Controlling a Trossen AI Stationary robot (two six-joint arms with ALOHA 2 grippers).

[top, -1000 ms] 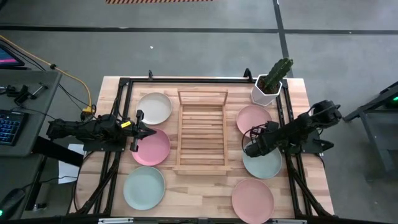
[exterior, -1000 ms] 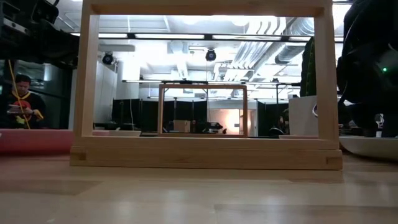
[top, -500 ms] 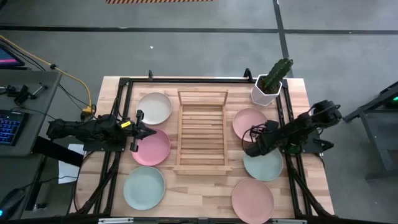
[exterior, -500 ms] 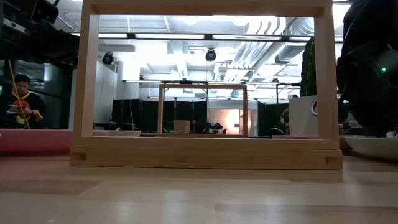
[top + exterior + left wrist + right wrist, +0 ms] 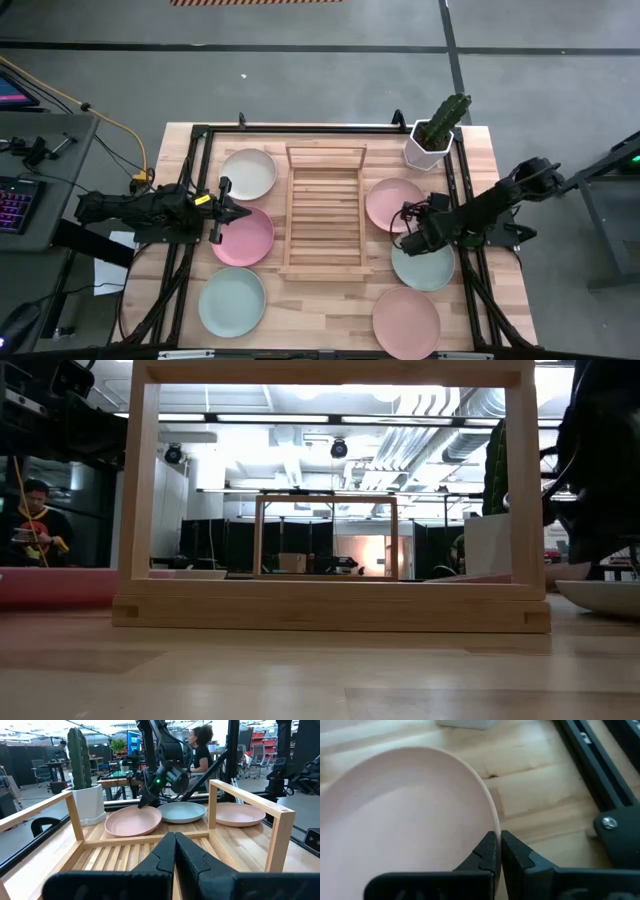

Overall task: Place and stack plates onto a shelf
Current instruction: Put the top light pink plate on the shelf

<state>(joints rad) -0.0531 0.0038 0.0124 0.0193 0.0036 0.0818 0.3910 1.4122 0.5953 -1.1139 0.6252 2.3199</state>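
The wooden slatted shelf [image 5: 323, 211] stands mid-table. Left of it lie a cream plate [image 5: 248, 173], a pink plate [image 5: 243, 236] and a mint plate [image 5: 231, 302]. Right of it are a pink plate [image 5: 392, 202], a mint plate [image 5: 425, 268] and another pink plate [image 5: 406, 320]. My right gripper [image 5: 408, 230] is shut on the pink plate nearest the cactus [image 5: 405, 815]. My left gripper [image 5: 236, 212] is shut and hovers over the left pink plate's rim, its fingers [image 5: 175, 851] pointing at the shelf. My right gripper pinches the pink plate's rim [image 5: 492, 822] on the side facing the table's right and near edges, one finger on the inner face and one outside. It slants down from the right [image 5: 149, 800]. The plate's side toward the shelf [image 5: 112, 827] looks low on the table.
A white pot with a green cactus [image 5: 435, 135] stands at the far right corner, close behind the held plate. Black rails [image 5: 462, 200] run along both sides of the table. The shelf's raised frame [image 5: 330, 600] stands between the two arms. People sit in the room beyond.
My right gripper has risen a little, staying shut on the rim. The pink plate has shifted away from the cactus pot and closer to the shelf's right side. My left arm has kept still.
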